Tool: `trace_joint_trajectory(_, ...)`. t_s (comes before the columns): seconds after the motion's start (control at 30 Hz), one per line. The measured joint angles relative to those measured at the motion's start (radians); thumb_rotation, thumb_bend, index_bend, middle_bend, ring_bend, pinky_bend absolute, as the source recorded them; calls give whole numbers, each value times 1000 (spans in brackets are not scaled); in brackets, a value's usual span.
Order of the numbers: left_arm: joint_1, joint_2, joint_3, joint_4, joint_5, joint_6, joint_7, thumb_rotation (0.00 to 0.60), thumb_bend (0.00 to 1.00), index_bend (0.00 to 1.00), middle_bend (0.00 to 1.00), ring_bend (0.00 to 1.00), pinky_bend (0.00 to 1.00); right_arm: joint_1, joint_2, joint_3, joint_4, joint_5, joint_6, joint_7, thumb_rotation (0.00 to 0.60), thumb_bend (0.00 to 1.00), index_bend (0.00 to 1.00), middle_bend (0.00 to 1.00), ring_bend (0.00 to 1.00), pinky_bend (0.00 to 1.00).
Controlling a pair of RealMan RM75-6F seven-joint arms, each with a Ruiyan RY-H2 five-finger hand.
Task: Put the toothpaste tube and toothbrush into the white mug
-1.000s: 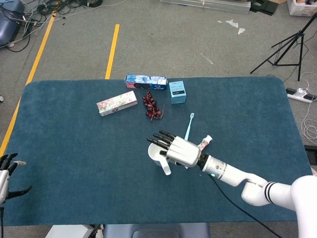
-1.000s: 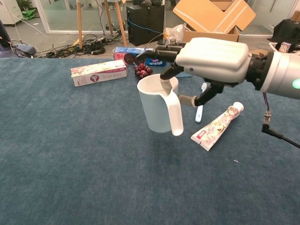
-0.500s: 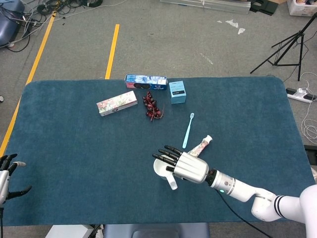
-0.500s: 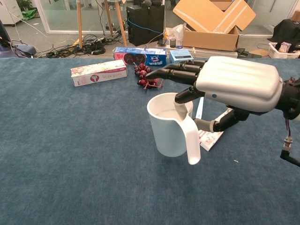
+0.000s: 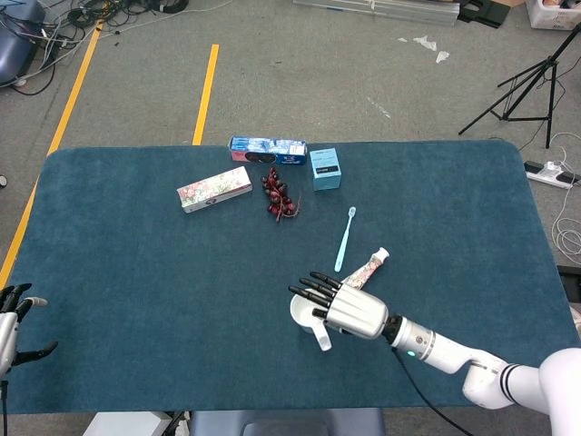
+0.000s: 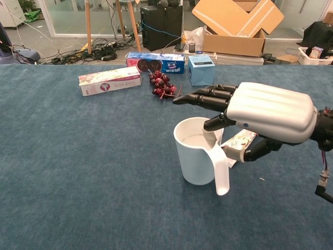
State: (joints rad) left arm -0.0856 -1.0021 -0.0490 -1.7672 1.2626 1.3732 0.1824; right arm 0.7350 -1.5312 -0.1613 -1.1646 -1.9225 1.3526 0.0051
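The white mug (image 5: 303, 312) (image 6: 196, 155) is held upright just above the front middle of the blue table, its handle facing me. My right hand (image 5: 350, 310) (image 6: 265, 111) grips its rim, one finger inside and the thumb outside by the handle. The light blue toothbrush (image 5: 345, 238) lies flat behind the hand. Beside it lies the toothpaste tube (image 5: 369, 268) (image 6: 241, 140), partly hidden by the hand in the chest view. My left hand (image 5: 13, 320) hangs at the table's front left edge, fingers apart and holding nothing.
At the back of the table lie a floral box (image 5: 214, 189) (image 6: 109, 80), a long blue box (image 5: 267, 150) (image 6: 155, 62), a small teal box (image 5: 325, 168) (image 6: 201, 69) and a bunch of dark grapes (image 5: 279, 194) (image 6: 162, 85).
My right hand has drawn the mug toward the front edge and slightly right, away from the toothbrush. The left hand has stayed put.
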Motion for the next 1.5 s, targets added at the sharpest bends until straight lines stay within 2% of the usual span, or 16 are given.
trace_joint_trajectory(0.5, -2, -4, 5, -3, 2, -2, 14, 600, 68, 324, 146, 95, 74, -48, -25, -21, 59, -22, 28, 41, 600, 326, 655, 0, 0, 125)
trace_joint_trajectory(0.7, -3, -4, 7, -6, 3, -3, 19, 600, 68, 325, 146, 95, 74, -60, -11, -23, 47, -19, 18, 26, 600, 188, 546, 0, 0, 125)
trace_joint_trajectory(0.9, -5, -2, 10, -9, -3, -13, 24, 600, 68, 325, 146, 95, 74, -69, 4, -24, 28, -16, 8, 14, 600, 141, 445, 0, 0, 125)
trace_joint_trajectory(1.13, -8, -5, 10, -8, -10, -17, 30, 600, 68, 324, 146, 95, 74, -77, 38, -23, -19, -22, 13, -2, 600, 116, 381, 0, 0, 124)
trace_joint_trajectory(1.5, -10, -8, 11, -11, -11, -17, 37, 600, 68, 324, 146, 95, 74, -90, 156, 0, -169, -38, 59, -61, 600, 109, 363, 0, 0, 124)
